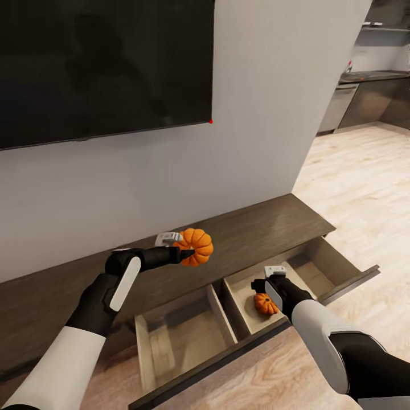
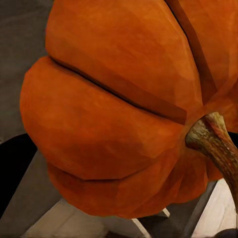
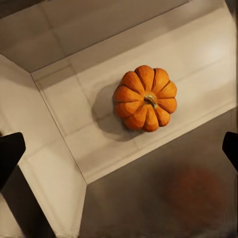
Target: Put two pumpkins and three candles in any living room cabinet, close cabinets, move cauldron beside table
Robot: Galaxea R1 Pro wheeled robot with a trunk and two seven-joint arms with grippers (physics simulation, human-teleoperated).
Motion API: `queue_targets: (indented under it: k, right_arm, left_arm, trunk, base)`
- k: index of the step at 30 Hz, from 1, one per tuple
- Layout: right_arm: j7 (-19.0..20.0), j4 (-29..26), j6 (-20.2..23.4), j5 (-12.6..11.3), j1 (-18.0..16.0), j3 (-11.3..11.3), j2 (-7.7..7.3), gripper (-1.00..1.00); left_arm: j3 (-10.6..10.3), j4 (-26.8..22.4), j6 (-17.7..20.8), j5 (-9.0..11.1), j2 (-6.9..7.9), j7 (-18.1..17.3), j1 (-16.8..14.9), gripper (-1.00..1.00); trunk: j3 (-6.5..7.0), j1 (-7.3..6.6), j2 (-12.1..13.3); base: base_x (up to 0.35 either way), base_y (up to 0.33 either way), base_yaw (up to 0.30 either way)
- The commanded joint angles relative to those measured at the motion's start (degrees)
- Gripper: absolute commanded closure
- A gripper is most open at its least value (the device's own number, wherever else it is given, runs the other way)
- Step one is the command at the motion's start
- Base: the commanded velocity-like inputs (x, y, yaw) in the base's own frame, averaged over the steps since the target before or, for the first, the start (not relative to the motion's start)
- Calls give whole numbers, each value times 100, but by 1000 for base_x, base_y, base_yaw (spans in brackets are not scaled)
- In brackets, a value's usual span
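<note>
The big black TV (image 1: pixel 102 68) hangs on the pale wall, far and to the left. Under it runs the long, low brown cabinet (image 1: pixel 267 219). Its wide drawer (image 1: pixel 188 330) is pulled out toward the robot, so things can be dropped in from above. A thin wall splits the drawer into a left part and a right part, both lined with pale wood. Far to the right, past the wall's corner, a dark kitchen shows.

The left arm reaches out over the cabinet top. The left gripper (image 1: pixel 185 250) is closed on a pumpkin (image 1: pixel 195 246) and holds it up in the air by its side. In the left wrist view this pumpkin (image 2: pixel 119 114) is very close, with its stem pointing off to one side. It hangs above the near edge of the cabinet top, just behind the open drawer, so it looks ready to go down into the drawer next.

The right arm reaches over the right part of the drawer. The right gripper (image 1: pixel 267 285) is wide open and holds nothing. In the right wrist view its two dark fingertips (image 3: pixel 11 154) stand far apart at the edges.

The second pumpkin (image 1: pixel 266 303) sits on the floor of the right part of the drawer, stem up. It seems to be put away already. The drawer is still open, so it needs closing later.
</note>
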Motion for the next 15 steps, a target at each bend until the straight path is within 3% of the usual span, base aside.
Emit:
queue_targets:
  k: [1, 9, 15]
  right_arm:
    - [-27, -10, 32, -25, -1, 15, 1, -100]
    - [-27, -12, 33, -25, -1, 15, 1, -100]
    - [25, -21, 32, -25, -1, 14, 1, -100]
  left_arm:
    - [-4, -5, 18, -17, 4, -11, -3, 100]
    - [-1, 130, 17, -17, 4, -12, -3, 100]
    - [-3, 135, 16, -17, 4, -12, -3, 100]
  trunk:
    - [6, -3, -2]
    - [77, -3, -2]
    - [91, -3, -2]
  base:
    - [-279, 1, -65]
    - [-306, 0, -120]
    - [-312, 0, -38]
